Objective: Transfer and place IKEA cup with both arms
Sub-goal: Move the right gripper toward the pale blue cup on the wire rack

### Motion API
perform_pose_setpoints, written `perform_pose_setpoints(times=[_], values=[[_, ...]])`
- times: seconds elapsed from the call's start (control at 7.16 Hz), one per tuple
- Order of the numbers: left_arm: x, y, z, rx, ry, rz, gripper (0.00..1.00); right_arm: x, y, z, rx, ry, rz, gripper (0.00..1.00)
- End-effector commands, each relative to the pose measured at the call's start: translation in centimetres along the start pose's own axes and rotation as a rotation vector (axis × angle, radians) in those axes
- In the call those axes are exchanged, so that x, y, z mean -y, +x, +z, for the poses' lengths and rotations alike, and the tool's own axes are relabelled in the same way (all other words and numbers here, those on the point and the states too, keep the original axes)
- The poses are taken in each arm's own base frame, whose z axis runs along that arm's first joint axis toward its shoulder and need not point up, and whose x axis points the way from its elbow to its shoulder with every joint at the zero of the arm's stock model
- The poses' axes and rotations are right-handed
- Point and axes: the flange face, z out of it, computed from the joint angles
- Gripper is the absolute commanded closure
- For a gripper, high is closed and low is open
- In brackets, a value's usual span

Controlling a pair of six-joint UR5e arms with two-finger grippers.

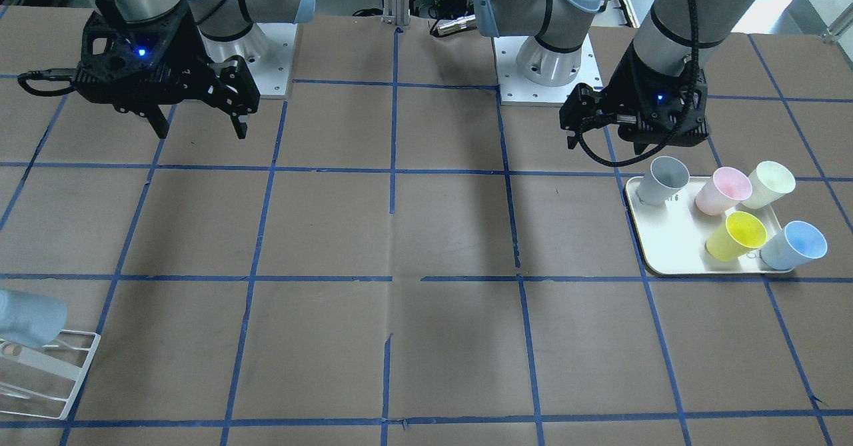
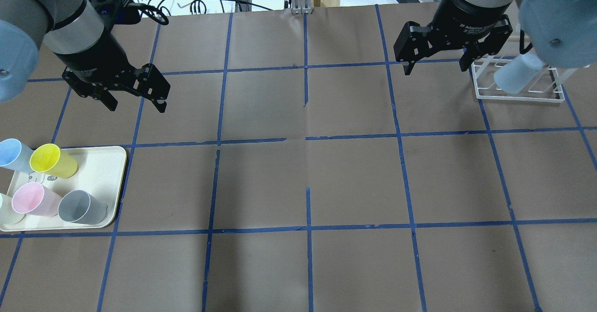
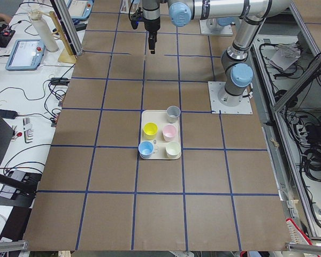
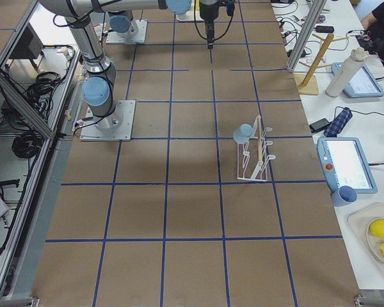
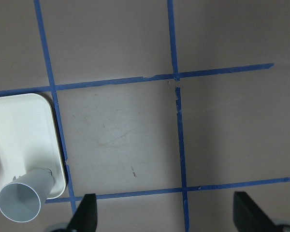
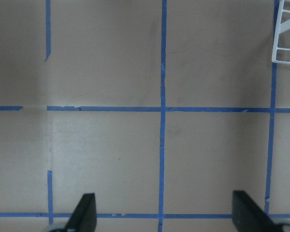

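Brown-papered bench [image 2: 298, 181] gridded with blue tape, cables along the upper edge of the overhead view. IKEA cup [image 2: 10, 153], pale blue, tapered, handleless, stands mouth-up at the far-left edge of that view on a cream tray [image 2: 105, 162], just beside a yellow cup [image 2: 52, 161]. Judged light, thin-walled, smooth, likely slippery; best pinched across the wall below the rim, gently. Left tool [image 2: 136, 101] hangs spread and empty, upper left; right tool [image 2: 436, 65] likewise, upper right.

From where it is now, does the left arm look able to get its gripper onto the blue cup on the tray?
Probably yes: the left gripper hangs open, nothing above the blue cup, though the yellow cup stands close beside it.
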Motion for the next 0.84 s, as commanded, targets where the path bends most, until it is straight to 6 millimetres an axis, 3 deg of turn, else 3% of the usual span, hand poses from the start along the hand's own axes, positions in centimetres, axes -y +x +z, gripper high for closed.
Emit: perform_pose_setpoints(times=[0.0,0.7], values=[[0.3,0.0,0.5,-0.007,-0.007,0.0,0.0,0.0,0.0,0.0,0.0,-0.001,0.0,0.0],[0.0,0.0,1.6,-0.002,-0.025,0.0,0.0,0.2,0.3,0.0,0.0,0.004,0.004,0.0]])
